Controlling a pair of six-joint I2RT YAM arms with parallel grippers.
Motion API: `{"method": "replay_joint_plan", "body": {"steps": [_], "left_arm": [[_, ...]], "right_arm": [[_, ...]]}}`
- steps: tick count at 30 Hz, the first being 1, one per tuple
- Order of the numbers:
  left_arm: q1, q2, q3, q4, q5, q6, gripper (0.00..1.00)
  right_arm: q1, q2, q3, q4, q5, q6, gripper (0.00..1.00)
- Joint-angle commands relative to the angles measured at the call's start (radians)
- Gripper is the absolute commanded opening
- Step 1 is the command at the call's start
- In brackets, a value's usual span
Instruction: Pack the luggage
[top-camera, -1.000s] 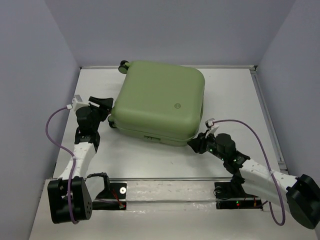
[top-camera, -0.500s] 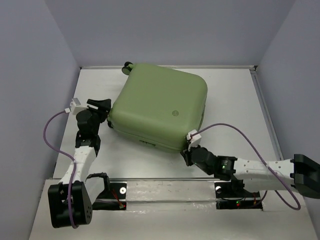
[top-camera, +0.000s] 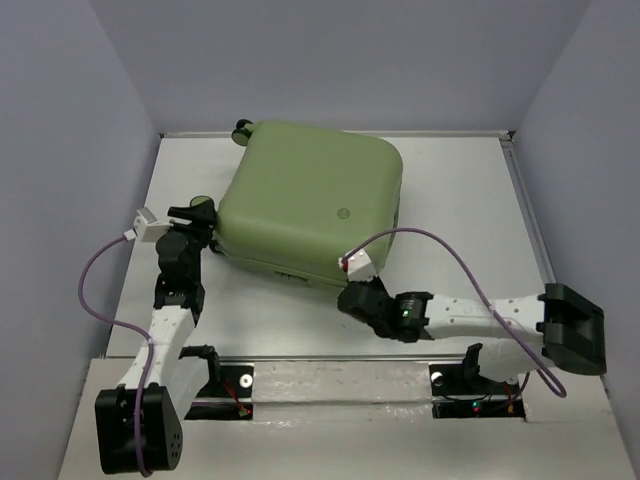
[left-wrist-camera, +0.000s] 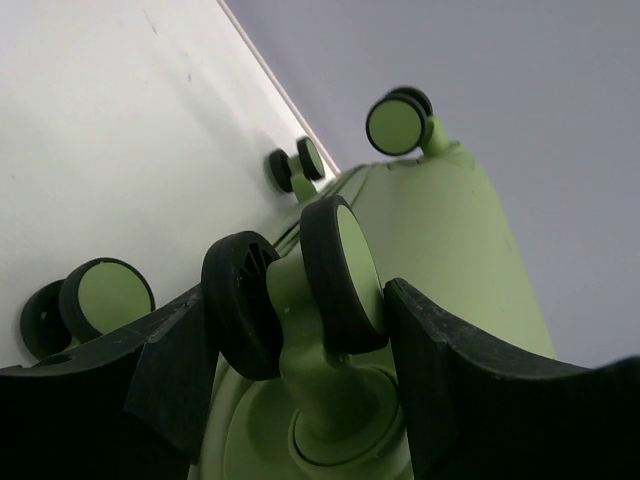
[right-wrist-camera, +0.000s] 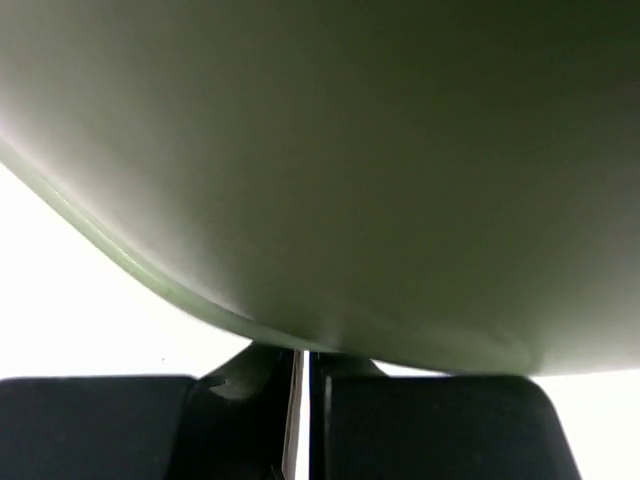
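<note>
on the table (top-camera: 450, 200), olive luggage (top-camera: 310, 205) lies shut and flat, toward the back.
top: left fingers (top-camera: 196, 214) at its left corner, right fingers (top-camera: 350, 298) at its near edge. left wrist: fingers spread round a caster wheel (left-wrist-camera: 340, 270), can't tell if gripping. right wrist: fingers pressed together, just beside the shell edge.

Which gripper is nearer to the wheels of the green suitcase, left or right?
Left. The left gripper is open around one wheel; the right gripper is shut at the near edge of the suitcase, away from the wheels.
</note>
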Motion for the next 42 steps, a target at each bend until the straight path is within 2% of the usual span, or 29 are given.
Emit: {"method": "replay_joint_plan", "body": {"steps": [1,4,5,6,8,9,10,13,16,17,20,21,25,26,30,32,35,36,37,38,40,42], "left_arm": [[-0.154,-0.045,-0.070,-0.058,0.300,0.089,0.06],[-0.199,-0.051,-0.075,-0.049,0.283,0.078,0.06],[-0.211,-0.051,-0.073,-0.048,0.272,0.075,0.06],[-0.242,-0.048,-0.070,-0.040,0.266,0.066,0.06],[-0.277,-0.043,-0.064,-0.031,0.239,0.058,0.06],[-0.295,-0.043,-0.062,-0.022,0.229,0.049,0.06],[-0.328,-0.043,-0.062,-0.017,0.214,0.041,0.06],[-0.362,-0.061,-0.070,-0.011,0.205,0.031,0.06],[-0.371,-0.104,-0.091,-0.025,0.209,0.031,0.06],[-0.374,-0.112,-0.104,-0.029,0.206,0.034,0.06],[-0.380,-0.120,-0.122,-0.028,0.206,0.032,0.06],[-0.380,-0.117,-0.124,-0.026,0.208,0.034,0.06],[-0.391,-0.129,-0.113,-0.032,0.229,0.058,0.06],[-0.436,-0.140,-0.089,-0.088,0.232,0.107,0.06],[-0.515,-0.106,-0.087,-0.095,0.226,0.124,0.06],[-0.585,-0.068,-0.090,-0.081,0.191,0.124,0.06],[-0.624,-0.022,-0.098,-0.032,0.168,0.109,0.06],[-0.627,-0.008,-0.098,-0.006,0.170,0.106,0.13],[-0.627,-0.008,-0.096,0.004,0.170,0.103,0.13],[-0.627,0.006,-0.082,0.012,0.170,0.110,0.27],[-0.627,0.049,-0.043,0.015,0.168,0.135,0.38],[-0.627,0.089,-0.010,0.021,0.173,0.150,0.44]], "right_arm": [[-0.240,-0.194,-0.019,0.456,-0.328,-0.078,0.07],[-0.273,-0.248,-0.021,0.463,-0.374,-0.113,0.07],[-0.273,-0.251,-0.025,0.466,-0.472,-0.101,0.07],[-0.204,-0.253,-0.068,0.520,-0.500,-0.074,0.07],[-0.094,-0.181,-0.107,0.609,-0.509,0.012,0.07],[0.002,-0.117,-0.080,0.619,-0.505,0.044,0.07],[0.032,0.034,-0.032,0.604,-0.482,0.058,0.07],[0.037,0.120,0.108,0.504,-0.445,0.022,0.07],[-0.067,-0.057,0.054,0.499,-0.451,-0.035,0.07],[-0.192,-0.172,0.031,0.484,-0.510,-0.040,0.07],[-0.401,-0.312,-0.007,0.420,-0.566,-0.084,0.07],[-0.421,-0.329,-0.004,0.401,-0.572,-0.104,0.07],[-0.431,-0.401,-0.041,0.366,-0.614,-0.072,0.07],[-0.431,-0.490,-0.165,0.372,-0.649,-0.008,0.07],[-0.399,-0.585,-0.320,0.378,-0.681,0.049,0.07],[-0.379,-0.656,-0.357,0.358,-0.666,0.089,0.07],[-0.365,-0.697,-0.386,0.325,-0.641,0.115,0.07],[-0.365,-0.707,-0.386,0.285,-0.591,0.117,0.07],[-0.365,-0.708,-0.386,0.275,-0.559,0.117,0.10],[-0.365,-0.707,-0.375,0.268,-0.528,0.118,0.16],[-0.365,-0.670,-0.340,0.265,-0.416,0.092,0.46],[-0.403,-0.589,-0.313,0.271,-0.379,0.071,0.56]]}}
